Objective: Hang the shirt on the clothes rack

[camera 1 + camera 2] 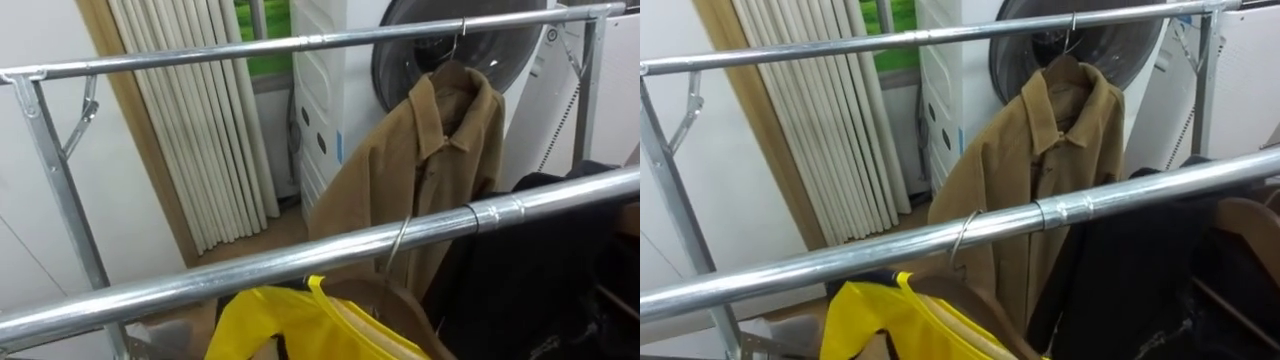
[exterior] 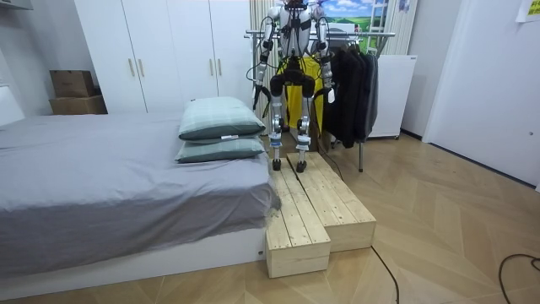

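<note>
Nearest in the eye views: the near rail point(image 1: 300, 262), a bare metal tube crossing the lower part of the scene and rising toward the robot's right. A yellow garment point(image 1: 290, 325) hangs from the near rail on a wooden hanger point(image 1: 390, 300), whose wire hook point(image 1: 399, 238) loops over the tube. Right of the hook, under the near rail, hang dark garments point(image 1: 540, 270). Left of the yellow garment, the near rail runs bare out of view. Beyond the near rail and above it lies the far rail point(image 1: 300, 43), which carries a tan jacket point(image 1: 430, 160). A pleated curtain point(image 1: 200, 130) and a white appliance point(image 1: 320, 100) stand farther back. The room view adds the setting. The robot stands on a wooden platform point(image 2: 325, 211) facing the near rail, with a bed point(image 2: 101, 177) and pillows point(image 2: 219, 118) to its left and open floor to its right. The left hand point(image 2: 261, 87) and the right hand point(image 2: 327, 84) hang low beside the hips, well under the near rail. Neither hand grips anything. The yellow garment shows just past the robot's body, up at the near rail.
</note>
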Motion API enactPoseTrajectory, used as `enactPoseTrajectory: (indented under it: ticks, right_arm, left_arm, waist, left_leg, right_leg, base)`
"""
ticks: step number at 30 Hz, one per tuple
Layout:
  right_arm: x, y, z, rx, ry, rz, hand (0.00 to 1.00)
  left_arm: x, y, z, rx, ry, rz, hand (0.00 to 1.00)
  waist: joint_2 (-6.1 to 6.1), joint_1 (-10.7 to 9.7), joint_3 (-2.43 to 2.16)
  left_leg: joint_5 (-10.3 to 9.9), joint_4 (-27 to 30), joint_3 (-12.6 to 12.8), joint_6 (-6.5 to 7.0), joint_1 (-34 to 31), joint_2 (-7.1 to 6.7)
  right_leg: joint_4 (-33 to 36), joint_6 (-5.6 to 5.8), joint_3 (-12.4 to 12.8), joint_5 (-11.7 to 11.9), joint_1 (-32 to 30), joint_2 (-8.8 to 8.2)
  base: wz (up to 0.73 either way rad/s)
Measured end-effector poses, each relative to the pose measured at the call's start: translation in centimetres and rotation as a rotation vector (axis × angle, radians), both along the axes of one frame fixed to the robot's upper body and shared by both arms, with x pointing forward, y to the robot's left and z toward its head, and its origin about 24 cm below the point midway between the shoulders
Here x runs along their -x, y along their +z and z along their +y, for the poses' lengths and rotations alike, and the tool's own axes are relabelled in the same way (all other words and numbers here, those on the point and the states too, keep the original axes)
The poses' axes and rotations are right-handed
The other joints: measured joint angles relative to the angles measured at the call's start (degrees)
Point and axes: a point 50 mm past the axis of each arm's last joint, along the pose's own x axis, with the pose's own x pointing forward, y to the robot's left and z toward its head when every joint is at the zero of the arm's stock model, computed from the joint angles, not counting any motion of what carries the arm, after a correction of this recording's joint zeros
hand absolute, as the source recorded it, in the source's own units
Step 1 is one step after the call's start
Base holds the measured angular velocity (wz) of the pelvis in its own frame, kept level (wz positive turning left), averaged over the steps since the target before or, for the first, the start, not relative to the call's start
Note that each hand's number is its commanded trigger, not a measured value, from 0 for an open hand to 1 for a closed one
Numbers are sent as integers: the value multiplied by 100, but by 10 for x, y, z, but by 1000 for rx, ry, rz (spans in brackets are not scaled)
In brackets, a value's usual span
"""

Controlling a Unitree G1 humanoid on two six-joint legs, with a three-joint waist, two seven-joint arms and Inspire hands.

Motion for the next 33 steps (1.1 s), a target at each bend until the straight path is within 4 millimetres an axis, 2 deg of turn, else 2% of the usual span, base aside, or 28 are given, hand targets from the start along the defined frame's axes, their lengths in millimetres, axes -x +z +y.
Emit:
enactPoseTrajectory:
  ticks: [16, 22, 25, 29, 30, 31, 33]
  right_arm:
    - [-3, 0, 2, -23, 6, -10, 0]
    - [-6, 1, -1, -11, 70, -11, 0]
    - [-17, 3, -5, 14, 171, -29, 0]
    - [-37, 5, -6, 41, 351, -31, 0]
    - [-46, 7, -8, 56, 400, -37, 0]
    - [-49, 8, -9, 62, 417, -40, 0]
    - [-57, 10, -13, 78, 433, -51, 0]
  left_arm:
    - [-2, 0, 0, 1, -28, 19, 0]
    - [-7, 1, 0, -12, -100, 13, 0]
    - [-12, 1, 0, -26, -156, 3, 0]
    - [-29, 2, -1, -47, -218, -35, 0]
    - [-34, 3, -2, -56, -241, -51, 0]
    - [-36, 3, -3, -57, -250, -59, 0]
    - [-45, 3, -6, -61, -270, -81, 0]
  waist:
    - [-8, 29, -8]
    - [-9, 267, -7]
    - [8, 284, -20]
    - [40, 311, -8]
    - [69, 324, 10]
    - [91, 333, 9]
    - [134, 398, 43]
  left_leg:
    - [2, 37, -60, 3, -16, -21]
    - [1, 61, -45, 2, -41, -14]
    - [-15, 267, -69, 23, -222, -8]
    - [-15, 506, -191, 23, -508, -3]
    - [-15, 624, -277, 23, -666, 2]
    - [-15, 663, -331, 23, -742, 2]
    - [26, 666, -353, -29, -964, 1]
  right_leg:
    - [-12, -23, -45, -14, -14, -5]
    - [-3, -26, -65, -20, 6, -5]
    - [13, -31, -181, -25, -1, -12]
    - [77, -61, -499, -44, -83, -56]
    - [115, -71, -618, -52, -149, -60]
    - [123, -75, -694, -54, -189, -58]
    - [191, -105, -1027, -95, -298, -85]
  base:
    - [1]
    - [1]
    - [19]
    - [38]
    - [46]
    - [58]
    - [69]
